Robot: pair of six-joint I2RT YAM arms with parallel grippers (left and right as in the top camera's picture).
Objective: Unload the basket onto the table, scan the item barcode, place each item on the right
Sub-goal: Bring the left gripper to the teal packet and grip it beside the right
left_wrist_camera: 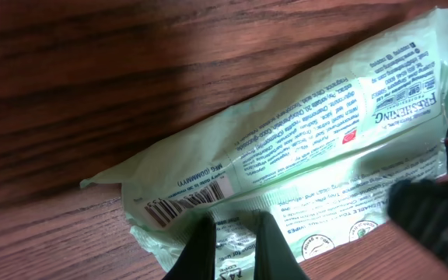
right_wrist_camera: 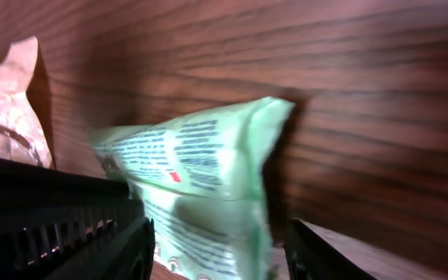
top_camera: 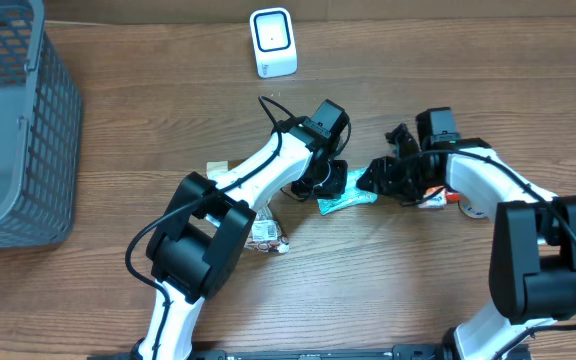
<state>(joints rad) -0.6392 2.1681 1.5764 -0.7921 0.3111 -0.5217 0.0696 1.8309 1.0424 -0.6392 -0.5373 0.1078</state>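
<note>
Left tool (left_wrist_camera: pixel 234 235) is clenched on an edge of the green wipes packet (top_camera: pixel 346 199), mid table (top_camera: pixel 388 300). Right tool (right_wrist_camera: pixel 220 250) straddles it, jaws apart. The scanner (top_camera: pixel 272 42) sits well apart, far side; I'd say scanning's not yet done.

Green packet (top_camera: pixel 345 203) mostly hidden overhead, basket (top_camera: pixel 58 130) cut off at left edge

This looks like a pretend shop checkout. The wooden tabletop (top_camera: pixel 148 110) has a grey shopping basket (top_camera: pixel 38 120), a small white scanner (top_camera: pixel 273 42) and a green packet (top_camera: pixel 346 197). Two robot arms (top_camera: pixel 253 170) stand there.
</note>
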